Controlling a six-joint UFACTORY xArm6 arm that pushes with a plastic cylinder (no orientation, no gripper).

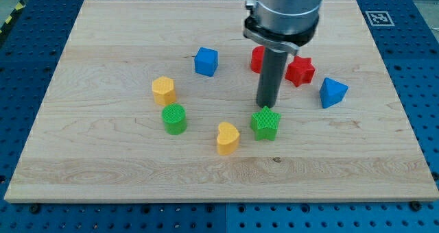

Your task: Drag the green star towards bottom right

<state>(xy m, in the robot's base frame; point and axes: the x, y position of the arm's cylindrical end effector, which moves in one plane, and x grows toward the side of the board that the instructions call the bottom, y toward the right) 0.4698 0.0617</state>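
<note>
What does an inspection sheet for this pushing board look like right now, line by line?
Surface: wooden board, flat, unmarked.
Job's things: green star at centre, below my tip, which sits at its top edge.
Clutter: yellow heart, green cylinder, yellow hexagon block, blue cube, red star, blue triangle block, red block partly hidden.
Grippers: nothing seen.
Cables: nothing seen.
Surroundings: blue perforated table, marker tag.

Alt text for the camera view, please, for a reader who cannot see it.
My tip sits just above the green star on a wooden board. Around them: yellow heart, green cylinder, yellow block, blue cube, red star, blue block.
</note>
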